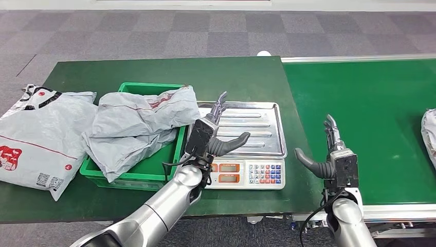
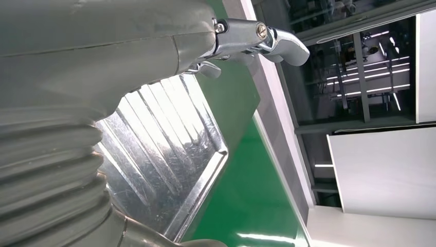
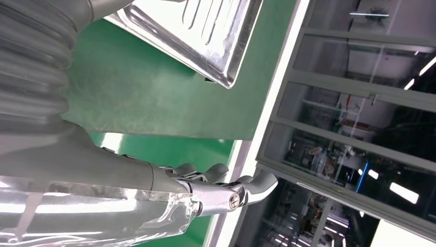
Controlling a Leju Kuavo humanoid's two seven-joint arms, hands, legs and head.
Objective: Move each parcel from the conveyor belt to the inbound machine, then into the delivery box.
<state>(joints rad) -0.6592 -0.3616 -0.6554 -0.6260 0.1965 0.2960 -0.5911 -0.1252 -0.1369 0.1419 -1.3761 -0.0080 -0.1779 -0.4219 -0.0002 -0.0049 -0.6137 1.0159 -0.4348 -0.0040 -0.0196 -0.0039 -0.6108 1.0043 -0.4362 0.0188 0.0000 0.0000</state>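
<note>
Head view: left hand (image 1: pixel 213 131) raised over the near left part of the scale tray (image 1: pixel 267 121), fingers spread, thumb out, holding nothing; right hand (image 1: pixel 329 154) likewise spread and empty, over the table edge beside the conveyor (image 1: pixel 370 118). One parcel (image 1: pixel 141 126) draped across the green box (image 1: pixel 128 177), crumpled, long axis running from near-left to far-right, far end overhanging the rim toward the scale. Second parcel (image 1: pixel 36 134) flat on the table left of the box. Third parcel (image 1: pixel 429 136) at the frame's right edge on the belt, mostly cut off, orientation not readable. Judged step: fetching the belt parcel with the right hand. Best done by waiting until the bag comes within reach, gripping the bulk rather than a loose corner, then laying it flat on the tray centre.
</note>
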